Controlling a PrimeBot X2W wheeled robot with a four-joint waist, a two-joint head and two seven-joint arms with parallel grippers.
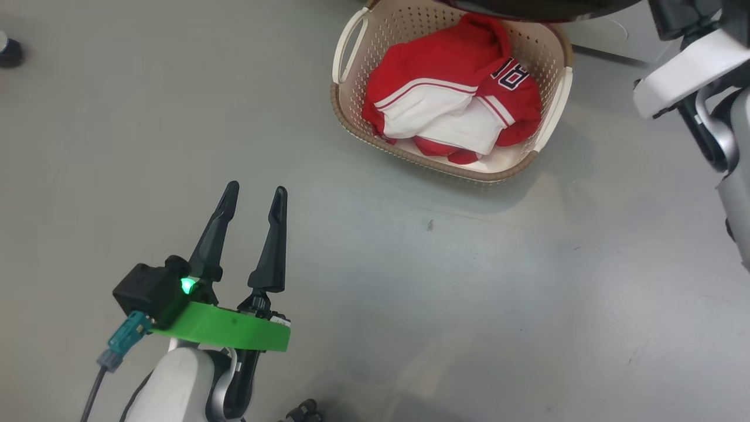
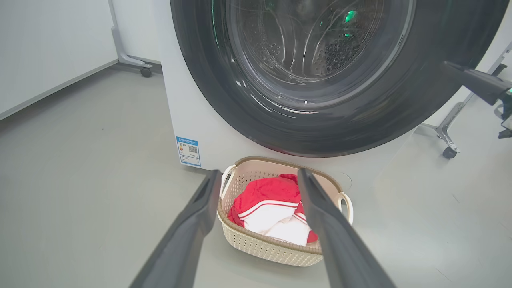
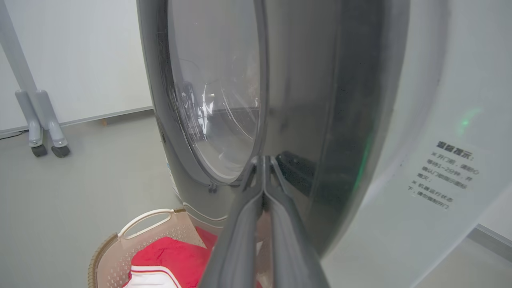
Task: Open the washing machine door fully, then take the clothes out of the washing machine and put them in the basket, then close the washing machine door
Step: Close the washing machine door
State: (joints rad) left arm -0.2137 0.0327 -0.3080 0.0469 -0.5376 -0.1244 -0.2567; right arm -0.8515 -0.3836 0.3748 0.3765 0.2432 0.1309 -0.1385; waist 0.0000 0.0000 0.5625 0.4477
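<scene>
Two shut fingers of the right gripper seem to touch the door, centre of the right wrist view. It looks rigid, heavy and glossy, likely slippery: push on its black rim, not the glass. Open, the left gripper hangs lower left of the head view, where the clothes lie in the basket, top middle. Left wrist view adds the drum behind the glass.

There is one washing machine, with one round door and one blue sticker. There is one basket with two loop handles, and one red-and-white garment. There are two end effectors, the left end effector and the right end effector, each with two dark fingers. The left wrist view shows two castors.
</scene>
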